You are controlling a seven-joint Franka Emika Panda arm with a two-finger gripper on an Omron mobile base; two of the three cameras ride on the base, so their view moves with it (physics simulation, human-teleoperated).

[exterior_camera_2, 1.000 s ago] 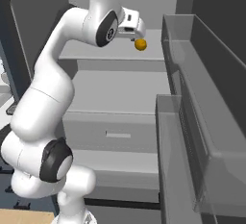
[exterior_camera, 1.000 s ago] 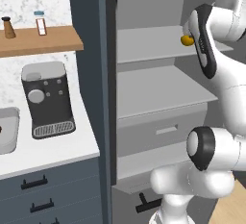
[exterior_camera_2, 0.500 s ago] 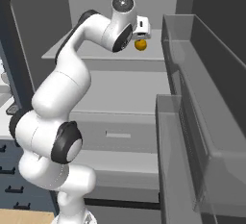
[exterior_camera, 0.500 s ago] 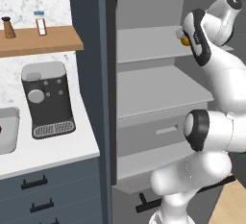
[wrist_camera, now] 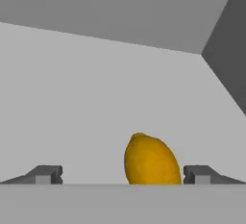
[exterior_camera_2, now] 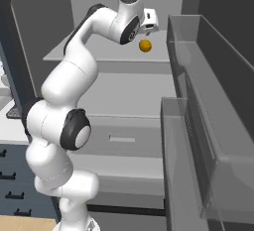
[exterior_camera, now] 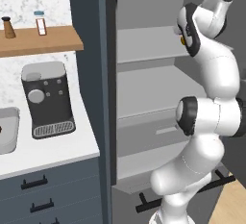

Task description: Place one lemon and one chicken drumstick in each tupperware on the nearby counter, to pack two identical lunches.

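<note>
A yellow-orange lemon [wrist_camera: 151,163] lies on the grey upper shelf [exterior_camera_2: 99,56] of the open fridge. It shows as a small ball [exterior_camera_2: 145,46] in the right base view and as a sliver [exterior_camera: 182,40] behind the arm in the left base view. My gripper [wrist_camera: 123,175] is open, above the lemon, which is still beyond the fingertips [wrist_camera: 198,174] and closer to the right one, touching neither. The hand [exterior_camera_2: 149,23] hovers just above and behind the fruit. The white counter [exterior_camera: 57,153] lies to the fridge's left. The chicken drumstick and tupperware are out of view.
Clear fridge door bins [exterior_camera_2: 198,141] stand close on the right. A lower shelf and a drawer [exterior_camera_2: 121,138] sit below the arm. A coffee machine [exterior_camera: 47,98] and a grey basin [exterior_camera: 7,129] occupy the counter, under a wooden shelf [exterior_camera: 38,43] with two shakers.
The arm has stretched deeper into the fridge, carrying the open hand toward the lemon. The lemon has stayed where it was.
</note>
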